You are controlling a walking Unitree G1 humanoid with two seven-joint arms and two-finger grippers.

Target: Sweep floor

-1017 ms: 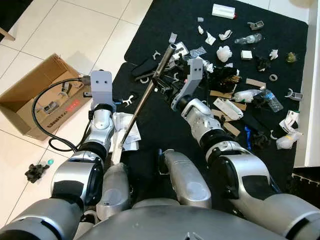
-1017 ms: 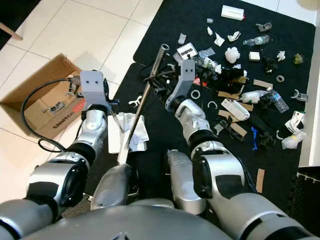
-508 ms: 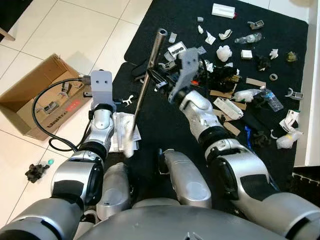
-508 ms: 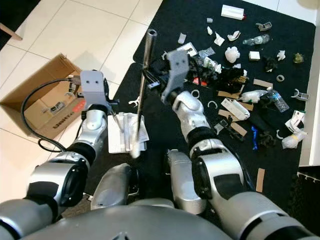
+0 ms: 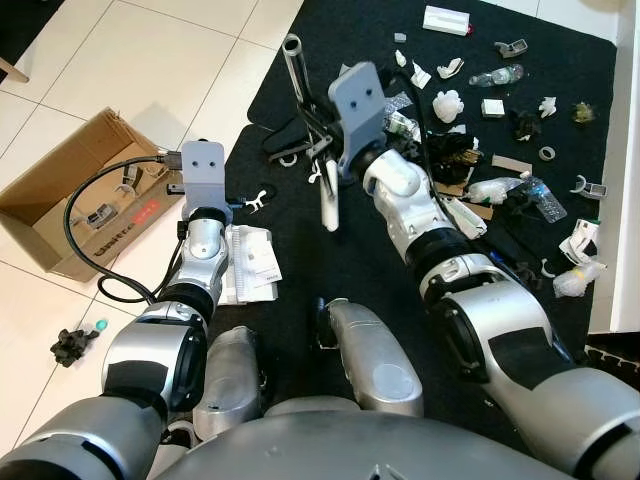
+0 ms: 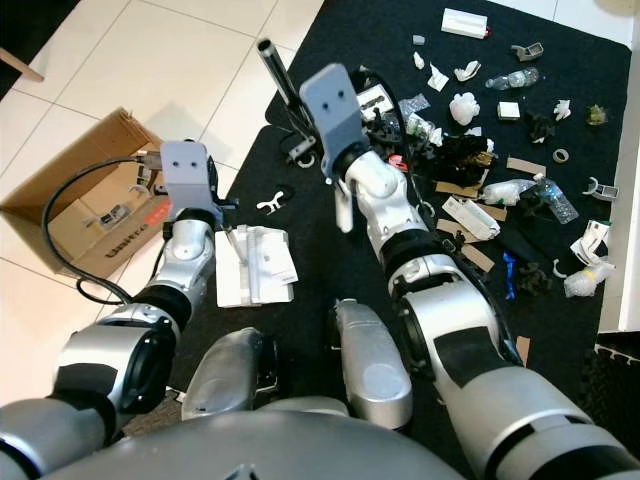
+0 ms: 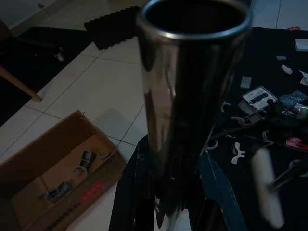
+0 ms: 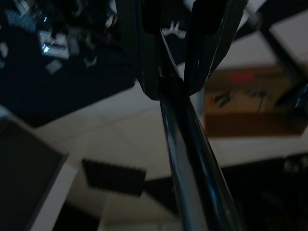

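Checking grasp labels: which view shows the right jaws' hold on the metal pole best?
Right wrist view: the right gripper pinches the metal pole close up. In the eye views the wrist hides the grip; the left wrist view shows the pole's open end.

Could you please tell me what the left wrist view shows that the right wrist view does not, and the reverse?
Left wrist view: the open, hollow end of the metal tube, and a blurred white bar beside it. Right wrist view: the right gripper, its jaws shut on the tube. Both: the tube itself, the cardboard box, the black rug with litter, and the ridged mat.
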